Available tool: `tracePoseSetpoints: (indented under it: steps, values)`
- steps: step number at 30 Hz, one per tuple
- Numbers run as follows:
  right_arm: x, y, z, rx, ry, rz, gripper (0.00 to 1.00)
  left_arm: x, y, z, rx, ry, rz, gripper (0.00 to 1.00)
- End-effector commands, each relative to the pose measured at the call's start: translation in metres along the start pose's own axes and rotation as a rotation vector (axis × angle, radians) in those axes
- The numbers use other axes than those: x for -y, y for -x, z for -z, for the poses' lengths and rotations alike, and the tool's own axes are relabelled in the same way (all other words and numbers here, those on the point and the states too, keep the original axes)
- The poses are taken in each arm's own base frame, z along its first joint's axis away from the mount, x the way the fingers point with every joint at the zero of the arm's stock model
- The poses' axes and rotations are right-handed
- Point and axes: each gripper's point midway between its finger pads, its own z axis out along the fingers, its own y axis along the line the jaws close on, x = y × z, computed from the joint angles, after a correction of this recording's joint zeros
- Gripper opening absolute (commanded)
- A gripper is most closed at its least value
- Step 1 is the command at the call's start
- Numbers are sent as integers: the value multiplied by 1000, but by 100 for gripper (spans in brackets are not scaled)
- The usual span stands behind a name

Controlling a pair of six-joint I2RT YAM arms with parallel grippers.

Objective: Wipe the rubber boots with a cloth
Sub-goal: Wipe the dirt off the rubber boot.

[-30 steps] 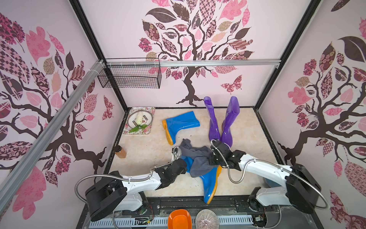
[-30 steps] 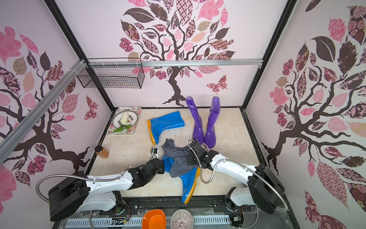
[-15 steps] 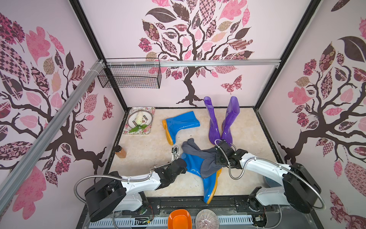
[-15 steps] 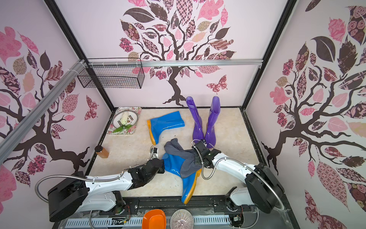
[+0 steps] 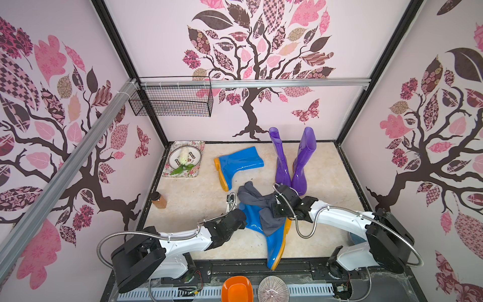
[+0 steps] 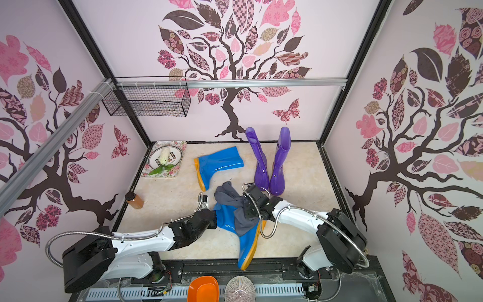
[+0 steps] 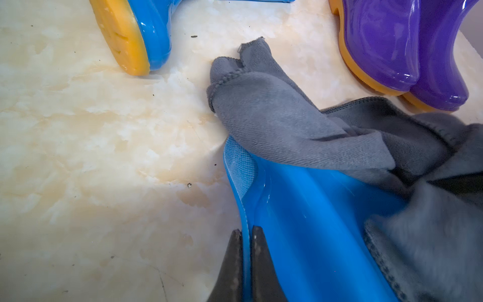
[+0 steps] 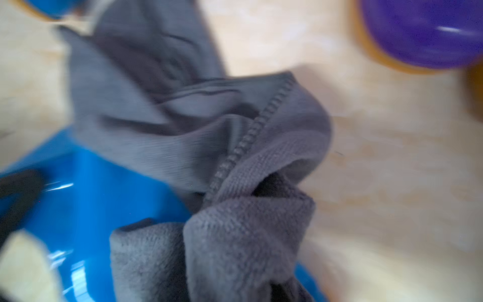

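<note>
- The left gripper point(image 7: 245, 232) has its jaws pinched together on the thin rim of the near blue boot point(image 7: 313, 222), at the mouth of the shaft. The blue wall is sandwiched between the two dark fingers point(image 7: 231, 266).
- The right gripper point(image 5: 271, 210) sits over that boot's shaft from the opposite side. Its fingertips are buried in folds, and the cloth point(image 5: 254, 200) bunches tightly into them, so it reads as clamped on the cloth.
- The cloth drapes across the near blue boot's shaft. One end trails onto the floor point(image 5: 196, 198) past the boot's mouth, and another end hangs towards its ankle.
- The near blue boot lies on its side, with its foot reaching the floor's front edge.
- The far blue boot point(image 5: 239, 163) lies on its side beyond the near blue boot, apart from it.
- The purple boots point(image 5: 303, 162) stand upright as a pair beyond the near blue boot, on the right arm's side.
</note>
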Motion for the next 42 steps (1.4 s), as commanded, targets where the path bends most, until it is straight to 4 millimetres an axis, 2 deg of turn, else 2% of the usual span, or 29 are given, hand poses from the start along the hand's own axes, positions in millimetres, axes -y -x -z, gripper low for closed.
tracePoseSetpoints:
  steps: [1, 8, 10, 12, 14, 16, 18, 21, 23, 25, 26, 28, 30, 31, 33, 37, 40, 42]
  values:
    - [-70, 17, -6, -33, 285, 47, 0, 12, 15, 0, 43, -23, 12, 0]
    - [-98, 54, -77, -156, 318, 101, 0, 8, 14, 5, 45, -16, 22, 0]
    - [-89, 67, -86, -121, 242, 94, 0, 7, 14, 6, 44, -15, 26, 0]
    - [-75, 74, -74, -65, 179, 65, 0, 6, 15, 7, 45, -15, 28, 0]
    - [-49, 72, -54, 18, 83, 11, 0, 5, 14, 7, 48, -15, 34, 0]
    - [-29, 49, -38, 4, 33, -16, 0, 6, 16, 7, 54, -20, 41, 0]
    - [-21, 23, -22, -28, 39, -30, 0, 9, 16, 8, 53, -35, 56, 0]
    - [-46, -16, 2, -55, 124, 53, 0, 14, 17, 8, 55, -64, 101, 0]
    - [-82, -34, 17, -66, 235, 108, 0, 20, 19, 8, 55, -92, 147, 0]
    - [-110, -39, 26, -90, 358, 103, 0, 26, 19, 10, 40, -124, 183, 0]
    - [-120, -39, 27, -96, 411, 86, 0, 34, 26, 13, 58, -167, 221, 0]
    - [-133, -35, 25, -99, 465, 82, 0, 42, 33, 20, 83, -234, 267, 0]
    - [-134, -29, 17, -98, 443, 99, 0, 49, 41, 30, 114, -311, 308, 0]
    - [-132, -23, 11, -89, 422, 109, 0, 50, 45, 35, 125, -331, 333, 0]
    - [-116, -12, 0, -85, 380, 75, 0, 41, 49, 43, 150, -332, 390, 0]
    - [-69, 9, -12, -67, 382, -67, 0, 44, 53, 56, 156, -374, 365, 0]
    - [-53, 23, -23, -32, 297, -10, 0, 41, 48, 54, 156, -381, 381, 0]
    - [-46, 19, -26, -94, 229, 16, 0, 42, 46, 52, 149, -380, 379, 0]
